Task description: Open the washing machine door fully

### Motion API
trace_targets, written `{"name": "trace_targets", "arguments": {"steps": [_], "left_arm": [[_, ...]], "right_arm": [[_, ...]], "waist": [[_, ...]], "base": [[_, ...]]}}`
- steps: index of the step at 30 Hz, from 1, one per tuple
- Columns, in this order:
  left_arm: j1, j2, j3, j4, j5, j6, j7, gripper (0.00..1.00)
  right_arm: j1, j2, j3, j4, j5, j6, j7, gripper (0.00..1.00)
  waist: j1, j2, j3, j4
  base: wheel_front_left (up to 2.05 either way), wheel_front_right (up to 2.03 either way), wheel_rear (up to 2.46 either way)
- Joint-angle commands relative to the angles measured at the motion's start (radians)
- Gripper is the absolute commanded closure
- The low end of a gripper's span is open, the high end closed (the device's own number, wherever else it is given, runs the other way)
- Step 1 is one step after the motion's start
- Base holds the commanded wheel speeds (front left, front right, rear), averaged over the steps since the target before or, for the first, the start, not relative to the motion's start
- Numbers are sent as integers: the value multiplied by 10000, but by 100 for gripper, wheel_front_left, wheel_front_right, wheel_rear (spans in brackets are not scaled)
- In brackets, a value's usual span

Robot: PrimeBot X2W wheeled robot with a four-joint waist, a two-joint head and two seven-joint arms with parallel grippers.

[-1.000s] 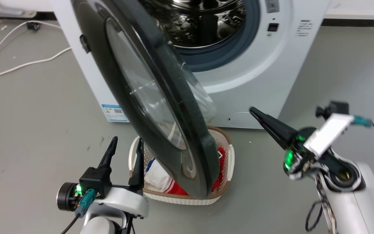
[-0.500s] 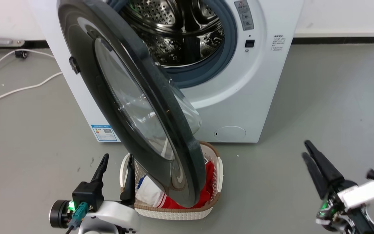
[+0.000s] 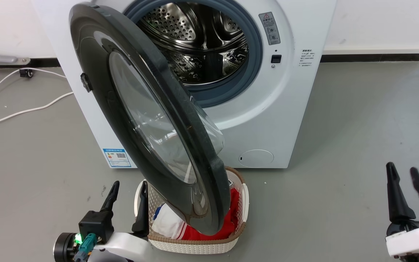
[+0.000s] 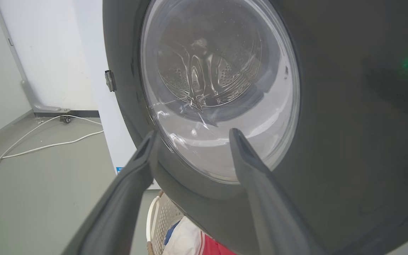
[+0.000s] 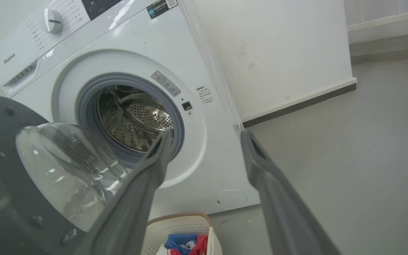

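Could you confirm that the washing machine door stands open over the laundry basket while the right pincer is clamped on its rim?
Not quite: in the head view the right pincer is open and holds nothing, well clear of the washing machine door. The door does stand open over the laundry basket.

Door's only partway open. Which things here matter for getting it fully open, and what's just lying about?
For the job:
washing machine door, ajar
washing machine
left gripper, open, close to the door's lower part
right gripper, open, off to the side

Lying about:
laundry basket beneath the door, with clothes in it
white cable on the floor
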Motion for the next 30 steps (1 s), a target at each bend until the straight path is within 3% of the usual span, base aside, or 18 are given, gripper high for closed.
{"name": "trace_targets", "arguments": {"steps": [1, 3, 12, 30], "left_arm": [[102, 28, 33, 0, 25, -12, -26, 0], [116, 34, 62, 4, 28, 0, -26, 0], [224, 107, 162, 84, 50, 42, -26, 0], [371, 188, 120, 294, -72, 57, -26, 0]], "right_arm": [[165, 0, -51, -305, -808, 3, -123, 0], [302, -42, -71, -670, -2011, 3, -194, 0], [1044, 319, 272, -1323, -4216, 3, -56, 0], [1402, 657, 917, -736, -4864, 1, -322, 0]], "waist": [[0, -1, -15, -18], [0, -1, -20, -36], [0, -1, -58, -139], [0, -1, -126, -199]], "base": [[0, 0, 0], [0, 0, 0], [0, 0, 0], [0, 0, 0]]}}
